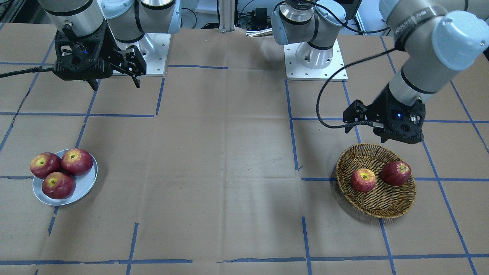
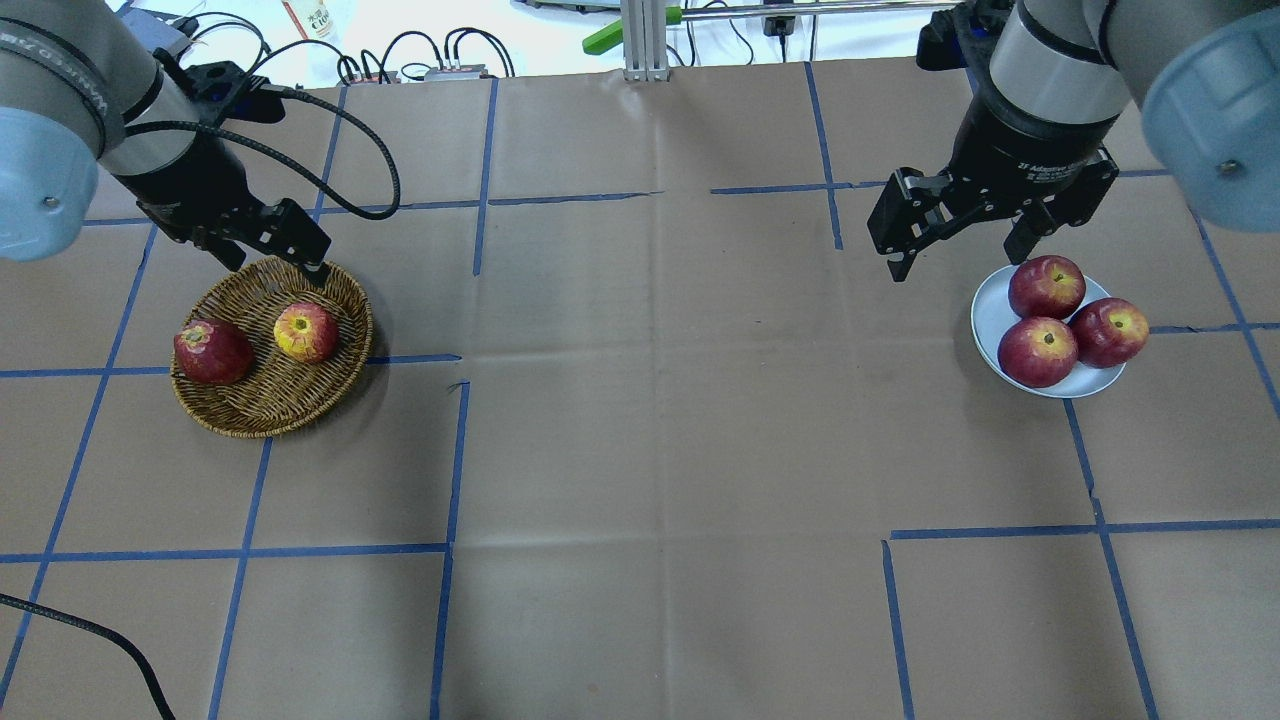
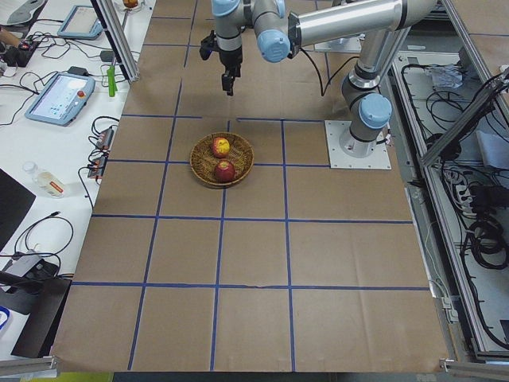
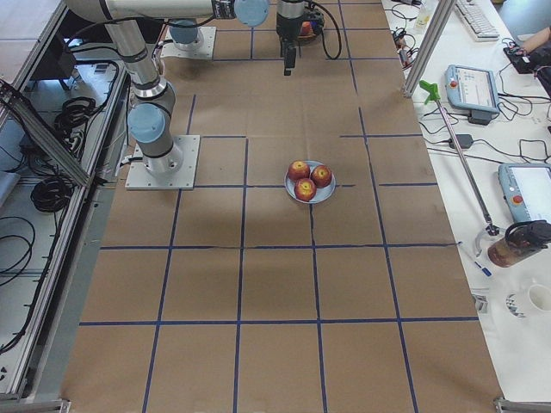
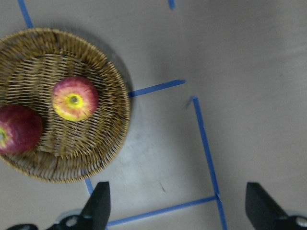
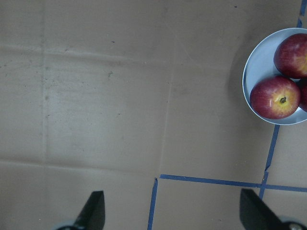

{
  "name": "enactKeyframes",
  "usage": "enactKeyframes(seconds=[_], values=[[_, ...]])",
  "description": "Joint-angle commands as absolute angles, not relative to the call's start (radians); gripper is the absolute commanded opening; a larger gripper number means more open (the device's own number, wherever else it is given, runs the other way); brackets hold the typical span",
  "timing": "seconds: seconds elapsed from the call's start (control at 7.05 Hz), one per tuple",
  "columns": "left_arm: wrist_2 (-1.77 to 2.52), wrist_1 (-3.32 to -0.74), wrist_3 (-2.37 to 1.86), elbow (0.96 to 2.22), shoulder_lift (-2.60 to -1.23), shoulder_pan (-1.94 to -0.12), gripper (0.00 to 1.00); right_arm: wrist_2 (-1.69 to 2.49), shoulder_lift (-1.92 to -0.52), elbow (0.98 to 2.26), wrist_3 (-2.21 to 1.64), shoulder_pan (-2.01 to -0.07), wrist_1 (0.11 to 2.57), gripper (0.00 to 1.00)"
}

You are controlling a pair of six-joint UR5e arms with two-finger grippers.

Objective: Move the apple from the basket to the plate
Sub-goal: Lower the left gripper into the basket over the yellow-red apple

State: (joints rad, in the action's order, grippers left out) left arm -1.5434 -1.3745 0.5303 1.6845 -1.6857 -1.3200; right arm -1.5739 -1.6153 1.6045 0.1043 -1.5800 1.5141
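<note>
Nearest the operators' side, the round shallow basket of woven brown cane (image 1: 382,200) holds the paler, pinkish-red apple with the yellow patch around its stem (image 1: 363,180). This apple sits stem-up near the basket's middle, close beside a darker deep-red apple (image 1: 396,173) but apart from it. Well across the table, the small round pale grey-blue plate (image 1: 83,187) already carries three dark red apples (image 1: 76,161) packed together, with little bare surface left. Farther back, the left gripper (image 2: 275,262) hovers over bare table beside the basket, toward the table's middle. Its jaws are spread wide and hold nothing, and in the wrist view the pale apple lies off to one side rather than between them. The right gripper (image 2: 958,258) hangs well off the plate, behind it and toward the table's middle, equally wide open and empty. A descent to the apple could catch the rim and tip or drag the light basket. A finger could also shove the darker apple. On the crowded plate, a fourth apple may roll off or knock another over the edge.
</note>
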Motion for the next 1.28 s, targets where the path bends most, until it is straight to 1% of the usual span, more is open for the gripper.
enactKeyframes(seconds=[0.0, 0.28, 0.57, 1.13], values=[[-1.549, -1.248, 0.649, 1.695, -1.781, -1.249, 0.99, -1.574, -1.615, 1.605, 0.104, -1.580, 1.514, 1.00], [-1.543, -1.218, 0.672, 1.710, -1.843, -1.244, 0.99, -1.574, -1.615, 1.605, 0.104, -1.580, 1.514, 1.00], [-1.545, -1.105, 0.684, 1.718, -1.929, -1.246, 0.99, -1.572, -1.615, 1.605, 0.104, -1.580, 1.514, 1.00], [-1.546, -1.095, 0.683, 1.733, -1.985, -1.246, 0.99, -1.572, -1.615, 1.605, 0.104, -1.580, 1.514, 1.00]])
